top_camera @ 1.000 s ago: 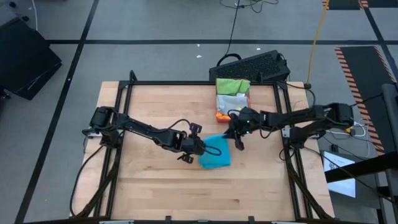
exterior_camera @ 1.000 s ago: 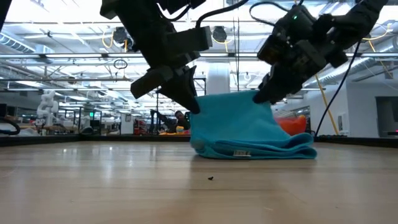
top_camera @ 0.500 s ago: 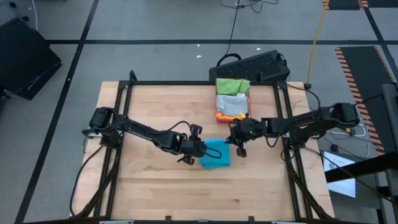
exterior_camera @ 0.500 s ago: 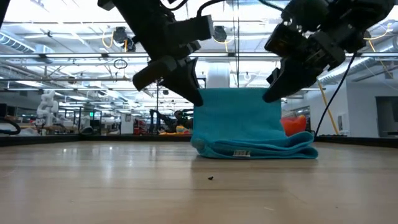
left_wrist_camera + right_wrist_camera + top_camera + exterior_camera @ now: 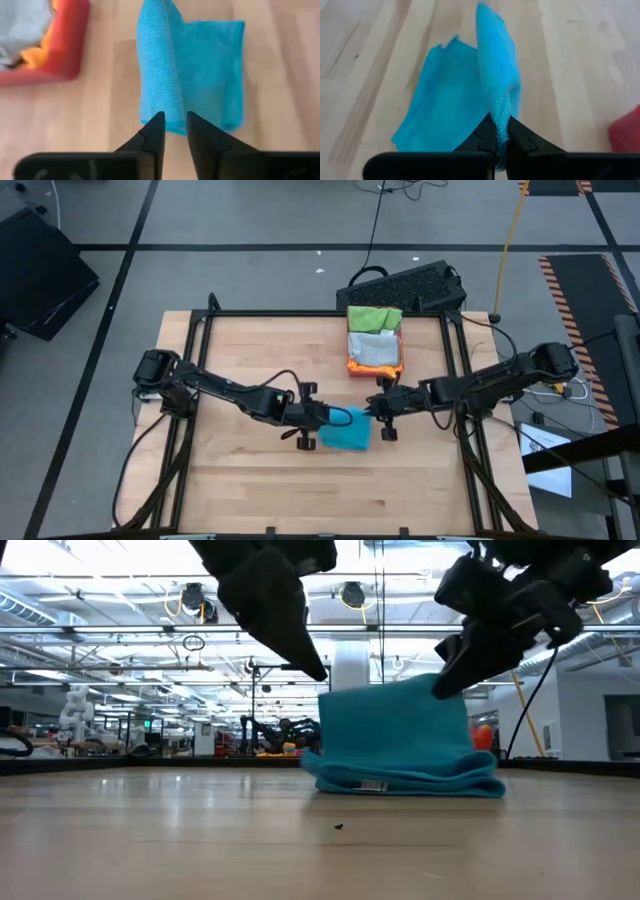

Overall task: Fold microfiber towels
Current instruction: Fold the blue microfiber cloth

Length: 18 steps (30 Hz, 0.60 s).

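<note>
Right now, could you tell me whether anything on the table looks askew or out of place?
Only the blue towel: one flap stands upright mid-fold, pinched by the right gripper, while the left gripper has parted off it. The tray of towels looks orderly.

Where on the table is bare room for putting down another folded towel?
Free: the wood in front of the blue towel and the back-left part beside the red tray. Crowded: the middle, where left end effector and right end effector flank the towel.
</note>
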{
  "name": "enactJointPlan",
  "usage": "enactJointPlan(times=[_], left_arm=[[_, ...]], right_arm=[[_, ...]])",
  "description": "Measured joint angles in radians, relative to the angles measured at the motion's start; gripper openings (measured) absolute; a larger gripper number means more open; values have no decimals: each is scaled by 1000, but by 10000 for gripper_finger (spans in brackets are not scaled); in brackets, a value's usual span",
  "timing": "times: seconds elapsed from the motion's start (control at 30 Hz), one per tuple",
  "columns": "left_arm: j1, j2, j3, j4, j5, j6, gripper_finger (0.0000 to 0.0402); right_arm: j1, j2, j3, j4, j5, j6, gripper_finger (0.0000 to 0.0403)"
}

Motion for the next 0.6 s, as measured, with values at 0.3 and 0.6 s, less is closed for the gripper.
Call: enactJointPlan(times=[0.3,0.6], left_arm=[[-1,10,0,-1,-2,-140,125],[-1,10,0,-5,53,-228,158]], right_arm=[[52,63,0,7,-1,-3,8],[76,69,0,63,-41,111,8]])
